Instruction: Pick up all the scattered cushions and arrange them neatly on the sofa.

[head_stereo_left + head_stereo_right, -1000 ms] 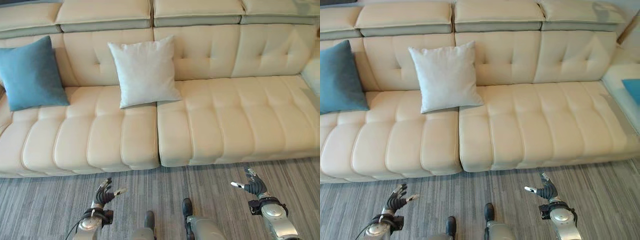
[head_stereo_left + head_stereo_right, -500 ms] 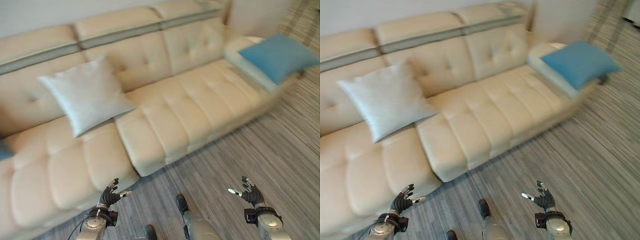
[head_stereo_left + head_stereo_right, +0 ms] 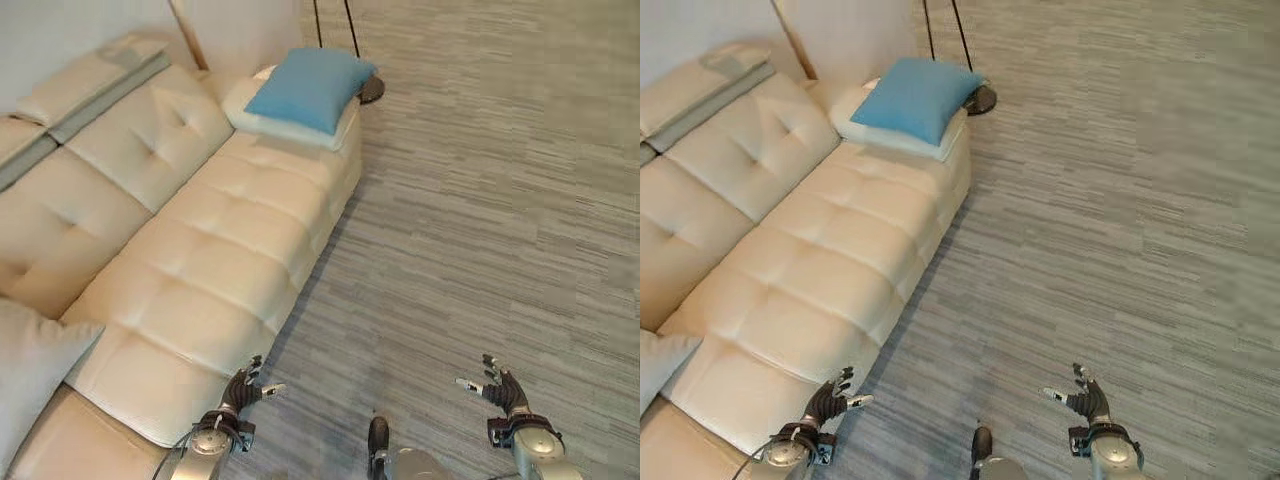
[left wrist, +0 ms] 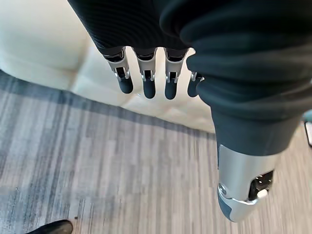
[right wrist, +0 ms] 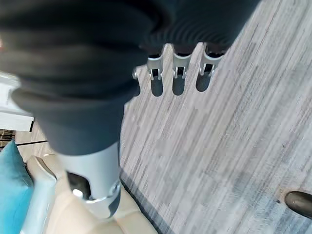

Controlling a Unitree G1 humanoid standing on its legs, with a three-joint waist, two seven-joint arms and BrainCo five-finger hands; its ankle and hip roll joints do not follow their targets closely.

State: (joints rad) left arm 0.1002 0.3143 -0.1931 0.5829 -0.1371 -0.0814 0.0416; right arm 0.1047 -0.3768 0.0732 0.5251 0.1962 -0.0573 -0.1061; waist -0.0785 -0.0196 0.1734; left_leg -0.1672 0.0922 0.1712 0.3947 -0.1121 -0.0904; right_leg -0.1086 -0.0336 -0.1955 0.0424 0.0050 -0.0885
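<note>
A blue cushion (image 3: 308, 88) lies on the cream sofa's (image 3: 200, 260) far end; a pale cushion (image 3: 30, 372) sits near left. Both the left robot hand (image 3: 240, 388) and right robot hand (image 3: 498, 385) hang released, empty, over grey carpet (image 3: 480, 220).

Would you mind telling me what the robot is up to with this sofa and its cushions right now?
Nothing is being handled at the moment. The robot stands on the grey striped carpet beside the cream tufted leather sofa, with its left hand and right hand both open and empty, held low over the floor. A blue square cushion lies on the pale pad at the sofa's far end, and a corner of a light grey cushion rests on the near seat.
</note>
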